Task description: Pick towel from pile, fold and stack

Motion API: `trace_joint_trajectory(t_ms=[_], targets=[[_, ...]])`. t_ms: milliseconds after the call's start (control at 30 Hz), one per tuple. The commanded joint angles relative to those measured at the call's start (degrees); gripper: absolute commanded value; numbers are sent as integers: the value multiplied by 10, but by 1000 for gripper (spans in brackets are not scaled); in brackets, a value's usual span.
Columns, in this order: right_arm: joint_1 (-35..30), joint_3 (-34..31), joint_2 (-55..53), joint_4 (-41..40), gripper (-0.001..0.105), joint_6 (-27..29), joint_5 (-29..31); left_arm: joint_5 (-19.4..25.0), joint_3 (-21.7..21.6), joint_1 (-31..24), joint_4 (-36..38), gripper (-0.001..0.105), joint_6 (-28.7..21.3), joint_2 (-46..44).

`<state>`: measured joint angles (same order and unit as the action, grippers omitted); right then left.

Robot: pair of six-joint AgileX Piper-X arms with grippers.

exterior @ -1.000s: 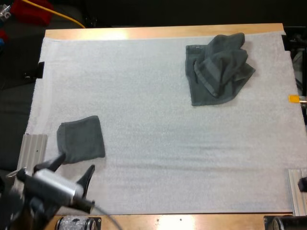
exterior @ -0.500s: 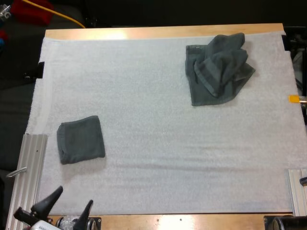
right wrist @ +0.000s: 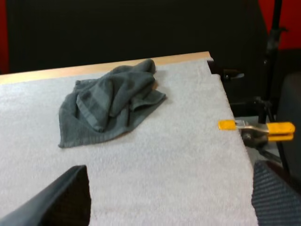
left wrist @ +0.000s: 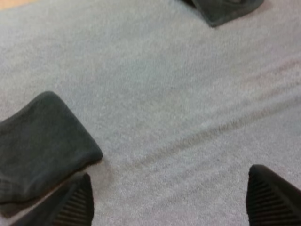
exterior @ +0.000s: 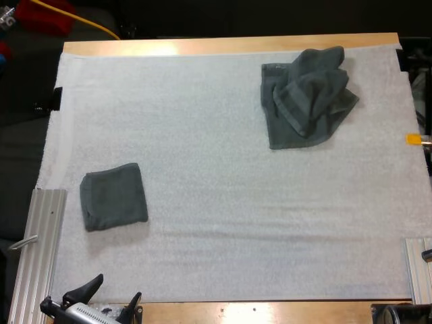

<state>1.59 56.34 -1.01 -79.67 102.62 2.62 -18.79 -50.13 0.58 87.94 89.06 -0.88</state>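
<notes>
L gripper (exterior: 119,287) fingers apart at mat (exterior: 216,202) near edge, nr folded towel (exterior: 113,196). R gripper (right wrist: 171,197) fingers apart too, facing crumpled towel (exterior: 307,94).

The crumpled towel (exterior: 307,94) and folded towel (exterior: 113,196) are matt cloth; the mat (exterior: 216,175) is finely rough; the tabletop (exterior: 236,44) is smooth wood.

Broad bare stretch of white mat (exterior: 223,202) between folded towel (exterior: 113,196) near-left and crumpled towel (exterior: 307,94) far-right.
</notes>
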Motion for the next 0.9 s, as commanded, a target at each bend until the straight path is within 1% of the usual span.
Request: trace_joint_trajectory(t_ms=[0,100,200,333,467,667,867], targets=[[1,-5,-22,5,70,0,-2,-3,2,-1,-8,65,1,-80],[1,-26,-22,33,70,0,-2,-3,8,-1,-40,65,1,-80],[1,-52,-22,85,70,0,-2,-3,19,-1,-83,65,1,-80],[1,-84,-20,165,70,0,-2,-3,47,-1,-154,65,2,-80],[1,-118,-20,219,70,0,-2,-3,79,-1,-222,65,2,-80],[1,-161,-20,258,70,0,-2,-3,128,-1,-277,65,2,-78],[1,-195,-20,257,70,0,-2,-3,172,-1,-282,65,2,-78]])
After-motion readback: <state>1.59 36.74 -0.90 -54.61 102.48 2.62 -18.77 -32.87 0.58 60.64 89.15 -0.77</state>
